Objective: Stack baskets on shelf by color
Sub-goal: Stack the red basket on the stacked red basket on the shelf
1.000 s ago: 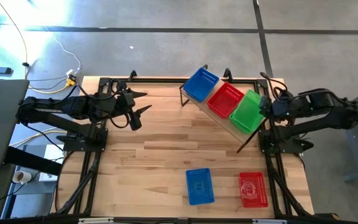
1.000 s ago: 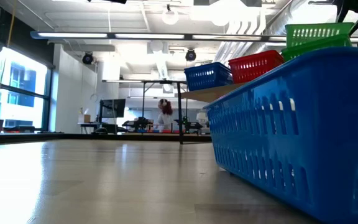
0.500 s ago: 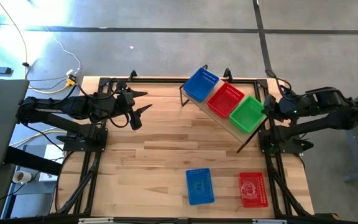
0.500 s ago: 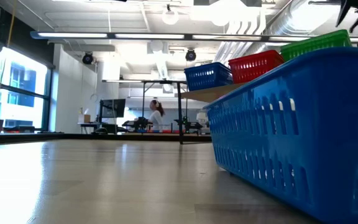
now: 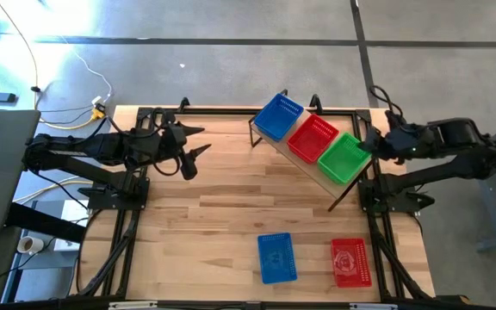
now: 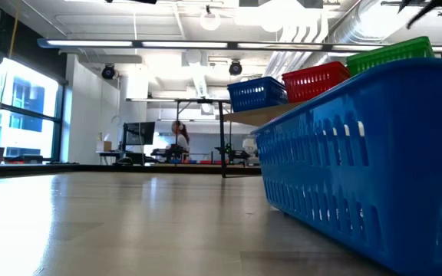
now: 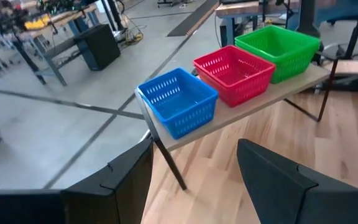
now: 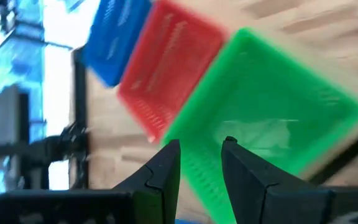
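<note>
From above, upper right of frame, the shelf [image 5: 337,191] carries blue [image 5: 277,116], red [image 5: 312,137] and green [image 5: 344,157] baskets; the right gripper [image 5: 367,144] hovers beside green, fingers narrowly parted and empty. Loose blue [image 5: 276,257] and red [image 5: 350,262] baskets lie lower right on the desk [image 5: 196,215], with open room around. The left gripper [image 5: 198,142] waits wide at upper left. Low view: mesh walls look light, slightly flexible; grip a rim.
</note>
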Robot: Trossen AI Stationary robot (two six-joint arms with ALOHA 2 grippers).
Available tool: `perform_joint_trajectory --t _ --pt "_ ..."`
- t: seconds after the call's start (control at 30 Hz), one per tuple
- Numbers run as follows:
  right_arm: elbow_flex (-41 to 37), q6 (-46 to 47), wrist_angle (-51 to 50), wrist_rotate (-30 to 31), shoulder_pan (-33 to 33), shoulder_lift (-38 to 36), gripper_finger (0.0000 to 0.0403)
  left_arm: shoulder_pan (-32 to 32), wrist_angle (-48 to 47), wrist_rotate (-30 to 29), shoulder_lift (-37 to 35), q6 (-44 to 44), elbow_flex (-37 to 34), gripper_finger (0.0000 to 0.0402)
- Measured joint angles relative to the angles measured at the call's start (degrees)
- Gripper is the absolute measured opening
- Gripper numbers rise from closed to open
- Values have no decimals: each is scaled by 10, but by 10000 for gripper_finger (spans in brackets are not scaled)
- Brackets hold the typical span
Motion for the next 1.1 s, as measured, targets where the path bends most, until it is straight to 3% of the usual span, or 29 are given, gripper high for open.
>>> perform_joint_trajectory --t 0.23,0.57,0.8,1.1 --pt "0 -178 113 -51 1 39 103 0 -4 -1 0 -80 0 223" --pt "0 -328 132 -222 14 134 103 0 -18 -1 0 -105 0 223" --pt "0 -340 131 -237 89 183 103 0 -18 -1 0 -106 0 223" --pt "0 -282 129 -237 206 225 103 0 -27 -1 0 -105 0 223"
